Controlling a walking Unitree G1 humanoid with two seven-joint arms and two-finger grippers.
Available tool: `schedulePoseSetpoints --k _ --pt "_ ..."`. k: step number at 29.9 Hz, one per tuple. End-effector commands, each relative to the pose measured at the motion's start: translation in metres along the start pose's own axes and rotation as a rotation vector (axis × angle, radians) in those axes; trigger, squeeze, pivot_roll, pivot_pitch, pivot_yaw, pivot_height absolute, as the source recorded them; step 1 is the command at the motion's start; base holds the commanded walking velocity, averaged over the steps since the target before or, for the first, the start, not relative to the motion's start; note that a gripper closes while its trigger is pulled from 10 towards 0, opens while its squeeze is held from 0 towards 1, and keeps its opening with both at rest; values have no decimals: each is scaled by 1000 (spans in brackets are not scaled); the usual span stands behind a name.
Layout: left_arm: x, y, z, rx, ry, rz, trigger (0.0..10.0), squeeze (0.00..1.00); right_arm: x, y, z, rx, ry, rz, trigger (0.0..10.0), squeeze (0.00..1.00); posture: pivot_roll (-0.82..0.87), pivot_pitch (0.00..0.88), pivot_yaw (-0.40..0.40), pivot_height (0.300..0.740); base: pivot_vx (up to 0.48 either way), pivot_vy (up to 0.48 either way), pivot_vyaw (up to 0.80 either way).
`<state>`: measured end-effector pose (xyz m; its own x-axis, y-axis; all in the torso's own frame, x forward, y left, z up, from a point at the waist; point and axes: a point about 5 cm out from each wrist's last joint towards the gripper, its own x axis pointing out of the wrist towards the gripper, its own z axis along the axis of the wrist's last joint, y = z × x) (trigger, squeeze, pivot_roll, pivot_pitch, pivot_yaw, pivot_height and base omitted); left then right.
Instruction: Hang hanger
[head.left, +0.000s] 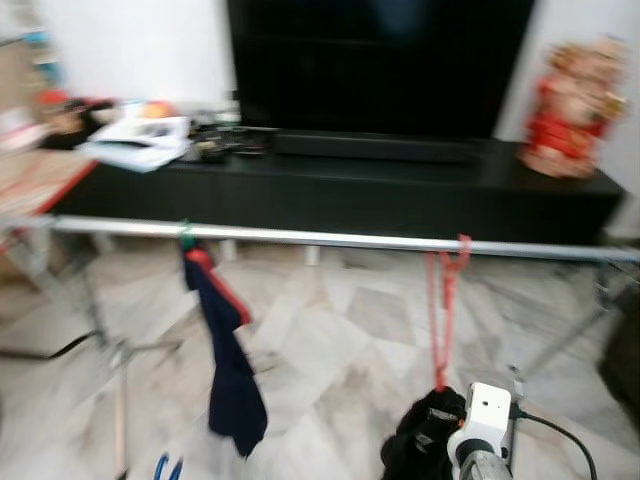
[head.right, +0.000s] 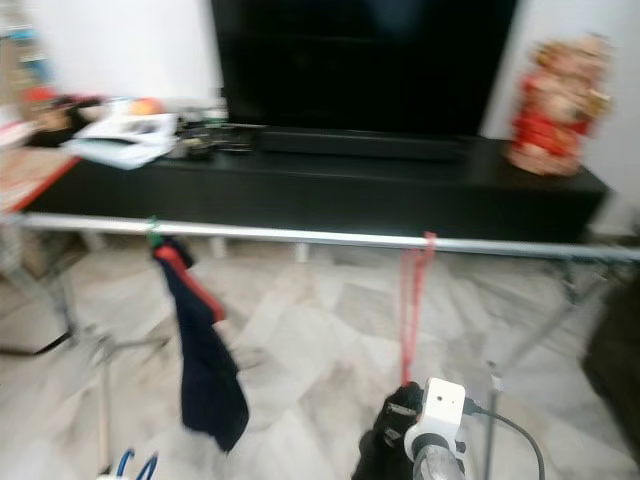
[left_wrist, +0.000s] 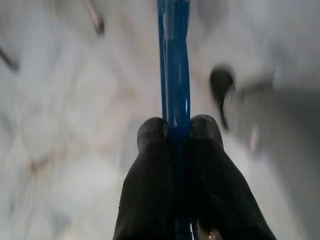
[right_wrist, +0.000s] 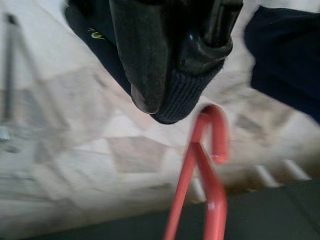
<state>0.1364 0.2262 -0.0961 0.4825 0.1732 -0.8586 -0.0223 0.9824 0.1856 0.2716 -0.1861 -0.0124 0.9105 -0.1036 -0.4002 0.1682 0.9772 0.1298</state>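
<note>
From my head, a silver rail (head.left: 330, 239) runs left to right before the black TV worktop (head.left: 420, 195). A red hanger (head.left: 445, 300) hangs by its hook on the rail's right part; a dark garment (head.left: 228, 365) hangs further left. My right pincer (head.left: 425, 440) sits near, below the red hanger; whether it grips I cannot tell.

My left wrist shows my left pincer (left_wrist: 177, 131) closed tight on a blue hanger (left_wrist: 175, 60) over the pale floor.

My right wrist shows the red hanger's hook just beyond my fingers (right_wrist: 150, 60).
</note>
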Motion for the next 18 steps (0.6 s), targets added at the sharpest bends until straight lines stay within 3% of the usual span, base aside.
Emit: schedulePoseSetpoints --k 1,18 --pt "0 5 -2 24 12 15 10000 0 -1 -1 0 3 -12 -4 10000 0 32 16 0 740 -266 0 0" --pt "0 12 -1 14 6 26 10000 0 0 -1 0 -1 -4 1 10000 0 35 19 -6 740 -265 0 0"
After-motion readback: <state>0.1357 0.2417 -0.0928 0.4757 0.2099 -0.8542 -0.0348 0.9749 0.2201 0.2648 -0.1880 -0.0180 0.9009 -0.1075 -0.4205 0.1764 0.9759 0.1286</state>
